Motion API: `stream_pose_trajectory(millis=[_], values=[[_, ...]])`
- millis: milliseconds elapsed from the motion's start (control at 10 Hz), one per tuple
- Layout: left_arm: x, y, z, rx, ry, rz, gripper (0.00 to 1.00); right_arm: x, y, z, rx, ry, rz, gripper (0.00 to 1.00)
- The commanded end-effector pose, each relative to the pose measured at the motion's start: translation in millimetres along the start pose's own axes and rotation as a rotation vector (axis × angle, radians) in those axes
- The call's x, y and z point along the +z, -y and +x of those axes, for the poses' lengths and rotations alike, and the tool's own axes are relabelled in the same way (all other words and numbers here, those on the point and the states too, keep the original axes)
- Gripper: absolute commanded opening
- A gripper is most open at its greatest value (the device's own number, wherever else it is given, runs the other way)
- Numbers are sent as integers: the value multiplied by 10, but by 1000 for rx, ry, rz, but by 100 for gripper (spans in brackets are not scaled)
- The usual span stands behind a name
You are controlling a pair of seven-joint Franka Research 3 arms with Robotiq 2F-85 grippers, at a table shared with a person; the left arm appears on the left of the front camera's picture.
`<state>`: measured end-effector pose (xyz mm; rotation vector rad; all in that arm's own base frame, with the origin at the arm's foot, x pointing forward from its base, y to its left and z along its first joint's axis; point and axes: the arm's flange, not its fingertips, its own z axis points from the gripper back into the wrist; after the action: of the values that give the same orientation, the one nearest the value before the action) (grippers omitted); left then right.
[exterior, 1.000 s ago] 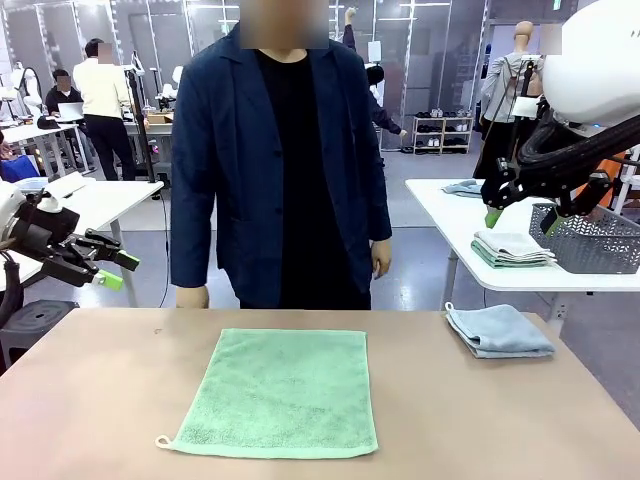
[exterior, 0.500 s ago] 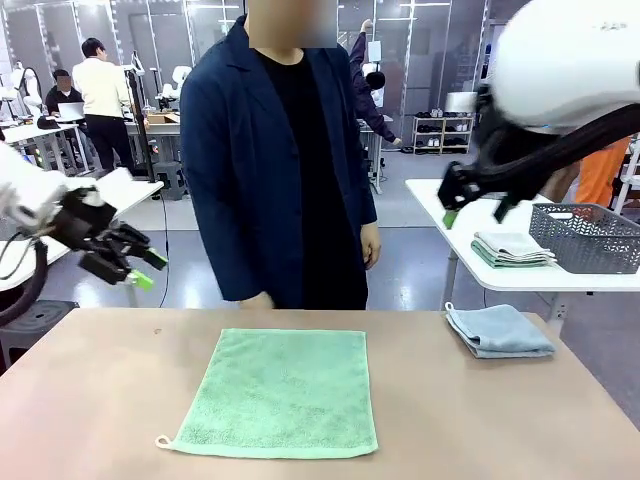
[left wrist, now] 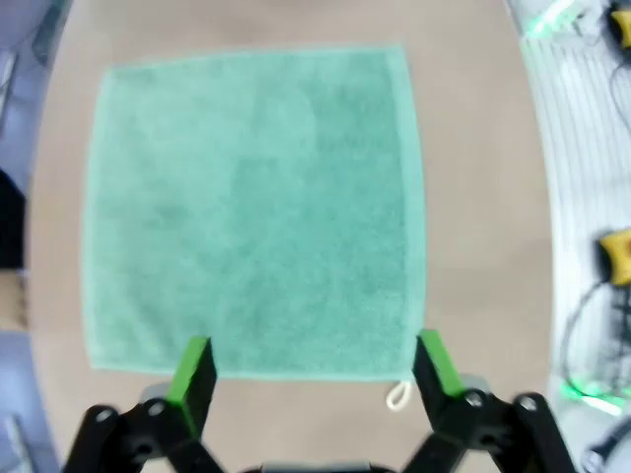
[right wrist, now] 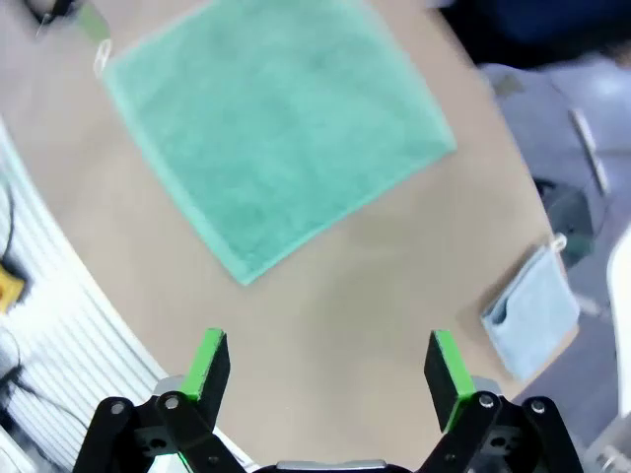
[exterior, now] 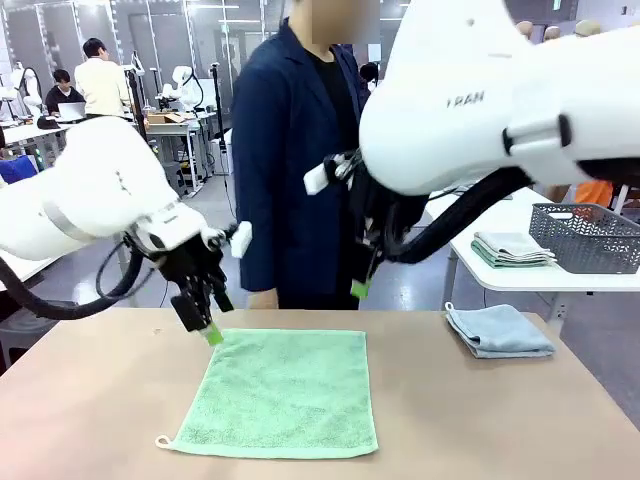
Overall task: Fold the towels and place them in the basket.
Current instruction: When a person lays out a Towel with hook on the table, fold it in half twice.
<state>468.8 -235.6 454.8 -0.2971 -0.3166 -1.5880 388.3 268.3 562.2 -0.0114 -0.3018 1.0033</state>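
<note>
A busy workroom with other tables lies behind a brown table [exterior: 90,400], where a person [exterior: 295,160] in a dark jacket stands at the far edge, taking no part in the work. Largest on the table is the green towel [exterior: 280,390], spread flat and unfolded in the middle, squared to the near edge so that both far corners are easy to reach. The basket [exterior: 588,238] sits on a white table far to the right, well apart from the green towel and beside a stack of folded cloths [exterior: 512,248]. The blue-grey towel [exterior: 498,330] lies folded at the right of the brown table, apparently waiting for the basket. The left end effector [exterior: 208,330] hangs well above the table by the green towel's left edge, fingers apart. The right end effector [exterior: 360,288], fingers also apart, is higher, above the far right corner. This placing suggests a pinch at two corners for the first fold. A small white loop [exterior: 162,441] marks the near left corner.
</note>
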Motion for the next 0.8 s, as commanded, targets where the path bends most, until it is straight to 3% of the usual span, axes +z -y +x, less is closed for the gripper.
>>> stream_pose_trajectory(millis=[0, 200, 400, 700], values=[[-107, 136, 51, 76, -170, 47, 100, -280, 51, -183, 280, -7, 110, 100], [-142, 330, 97, 109, -278, 44, 100, -713, -72, -250, 405, -36, 210, 100], [-155, 442, 94, 68, -305, 36, 100, -1099, -133, -348, 470, -67, 271, 100], [-196, 582, 102, -6, -333, -4, 100, -1457, -229, -369, 544, -123, 257, 100]])
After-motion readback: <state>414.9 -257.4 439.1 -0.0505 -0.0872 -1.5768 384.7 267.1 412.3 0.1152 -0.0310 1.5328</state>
